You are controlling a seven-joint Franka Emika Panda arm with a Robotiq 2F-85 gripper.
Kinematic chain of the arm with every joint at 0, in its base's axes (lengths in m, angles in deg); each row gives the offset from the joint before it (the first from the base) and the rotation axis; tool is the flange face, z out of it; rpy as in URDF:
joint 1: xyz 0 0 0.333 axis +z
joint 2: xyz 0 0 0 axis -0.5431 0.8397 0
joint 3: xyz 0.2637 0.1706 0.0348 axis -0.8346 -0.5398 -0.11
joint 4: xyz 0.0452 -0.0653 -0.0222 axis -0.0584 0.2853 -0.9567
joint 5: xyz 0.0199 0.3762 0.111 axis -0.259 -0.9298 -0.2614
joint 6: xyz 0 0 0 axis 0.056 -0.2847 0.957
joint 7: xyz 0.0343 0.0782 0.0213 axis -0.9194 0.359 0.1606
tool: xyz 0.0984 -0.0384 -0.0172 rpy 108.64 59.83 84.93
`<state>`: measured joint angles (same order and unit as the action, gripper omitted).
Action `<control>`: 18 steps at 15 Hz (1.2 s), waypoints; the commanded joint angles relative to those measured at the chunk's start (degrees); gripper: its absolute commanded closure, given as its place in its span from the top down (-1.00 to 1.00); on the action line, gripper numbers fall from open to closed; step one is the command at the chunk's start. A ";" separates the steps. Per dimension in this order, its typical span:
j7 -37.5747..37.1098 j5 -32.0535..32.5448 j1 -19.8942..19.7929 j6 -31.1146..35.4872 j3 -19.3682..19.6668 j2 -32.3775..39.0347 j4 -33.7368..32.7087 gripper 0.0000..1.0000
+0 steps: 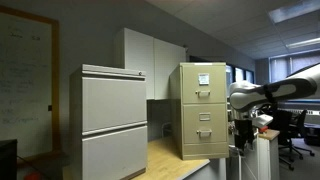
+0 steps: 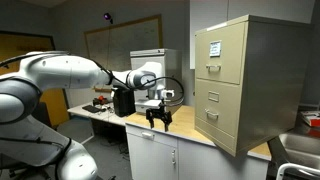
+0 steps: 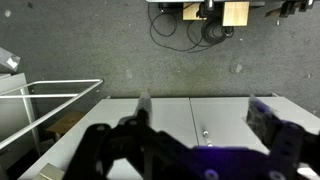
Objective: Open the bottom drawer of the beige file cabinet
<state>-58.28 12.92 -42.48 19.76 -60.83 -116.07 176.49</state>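
Beige file cabinet [image 2: 243, 82], bottom drawer [image 2: 221, 124] closed, end effector [image 2: 158, 122] released, well apart

Your wrist view blurs the hand [image 3: 190, 150] at the bottom edge and shows only a corner of the beige file cabinet [image 2: 245, 85].

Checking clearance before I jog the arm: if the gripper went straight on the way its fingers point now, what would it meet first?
The gripper points downward, beside the beige file cabinet. It would likely first meet the white counter cabinet below; depth is unclear.
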 commanded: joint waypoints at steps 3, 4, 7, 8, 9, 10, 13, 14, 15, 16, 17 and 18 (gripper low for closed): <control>-0.06 0.04 0.16 -0.08 0.11 0.01 -0.23 1.00; -0.06 0.04 0.16 -0.08 0.11 0.01 -0.23 1.00; -0.06 0.04 0.16 -0.08 0.11 0.01 -0.23 1.00; -0.06 0.04 0.16 -0.08 0.11 0.01 -0.23 1.00; -0.06 0.04 0.16 -0.08 0.11 0.01 -0.23 1.00; -0.06 0.04 0.16 -0.08 0.11 0.01 -0.23 1.00; -0.84 -1.90 0.17 -0.52 0.95 2.46 -2.08 1.00; -1.09 -1.99 0.05 -0.21 1.04 3.31 -2.83 1.00; -0.90 -2.41 0.12 1.13 1.45 4.26 -3.75 1.00; -0.84 -2.76 0.16 2.63 1.78 5.58 -5.07 1.00; -0.54 -3.14 0.21 4.40 2.12 6.64 -6.14 1.00; -0.67 -3.53 0.14 6.48 2.47 8.34 -7.76 1.00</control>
<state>-58.76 11.17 -42.50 23.15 -59.46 -112.64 174.21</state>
